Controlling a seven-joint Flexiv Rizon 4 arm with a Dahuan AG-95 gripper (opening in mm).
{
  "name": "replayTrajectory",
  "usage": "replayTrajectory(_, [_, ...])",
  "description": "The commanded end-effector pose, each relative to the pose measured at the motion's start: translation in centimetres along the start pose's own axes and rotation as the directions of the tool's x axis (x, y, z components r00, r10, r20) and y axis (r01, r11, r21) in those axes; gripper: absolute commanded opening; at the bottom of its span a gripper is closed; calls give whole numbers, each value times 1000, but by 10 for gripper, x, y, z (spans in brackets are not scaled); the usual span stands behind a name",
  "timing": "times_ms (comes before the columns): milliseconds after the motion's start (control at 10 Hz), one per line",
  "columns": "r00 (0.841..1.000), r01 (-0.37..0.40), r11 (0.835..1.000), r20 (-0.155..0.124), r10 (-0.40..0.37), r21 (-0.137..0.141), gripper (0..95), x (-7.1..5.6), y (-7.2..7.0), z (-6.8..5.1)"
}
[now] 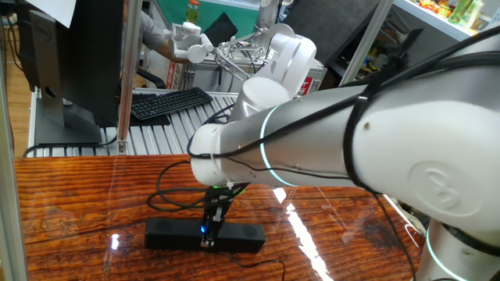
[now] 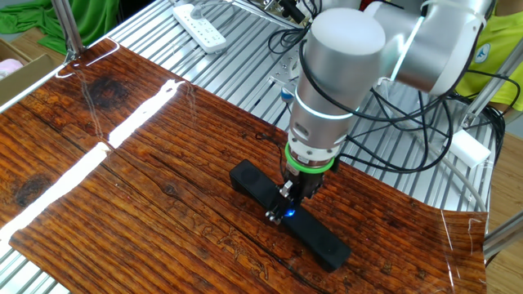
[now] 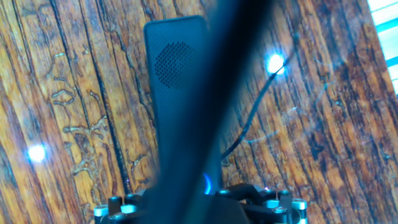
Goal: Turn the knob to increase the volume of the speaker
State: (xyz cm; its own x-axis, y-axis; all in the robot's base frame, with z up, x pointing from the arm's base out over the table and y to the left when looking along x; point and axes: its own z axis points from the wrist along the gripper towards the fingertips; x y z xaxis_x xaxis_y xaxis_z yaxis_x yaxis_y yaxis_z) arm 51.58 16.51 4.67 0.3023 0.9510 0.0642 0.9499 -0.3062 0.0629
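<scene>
The speaker point(image 1: 242, 236) point(image 2: 249, 181) is a long matte-black bar lying on the wooden tabletop. Its grille end fills the top of the hand view point(image 3: 180, 68). The knob shows as a blue glow at the bar's middle point(image 1: 205, 229) point(image 2: 291, 215) point(image 3: 206, 182). My gripper point(image 1: 211, 232) point(image 2: 286, 207) points straight down onto the knob, fingertips at the blue ring. The dark fingers hide most of the knob. How far apart the jaws stand cannot be read from any view. A blurred dark band crosses the hand view.
The speaker's thin black cable point(image 1: 176, 199) loops behind the bar. A black keyboard point(image 1: 168, 101) and a monitor point(image 1: 70, 62) sit on the slatted metal bench beyond the wood. A white power strip point(image 2: 200, 26) lies on the slats. My arm's bulk point(image 1: 375, 140) overhangs the right side.
</scene>
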Motion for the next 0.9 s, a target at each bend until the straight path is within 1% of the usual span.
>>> replayTrajectory(100, [998,57,998,-8,-57,21,950,2,1,-1])
replayTrajectory(200, [996,93,995,-12,-93,30,760,2,0,-3])
replayTrajectory(300, [993,117,992,-11,-116,39,760,2,0,-4])
replayTrajectory(400, [992,126,991,-15,-126,41,760,2,0,-5])
replayTrajectory(500, [989,150,987,-21,-149,50,760,2,0,-7])
replayTrajectory(700, [978,206,977,-28,-205,61,760,2,-1,-11])
replayTrajectory(800, [971,236,970,-42,-234,65,950,1,-2,-14])
replayTrajectory(900, [957,287,956,-64,-283,69,950,1,-3,-17])
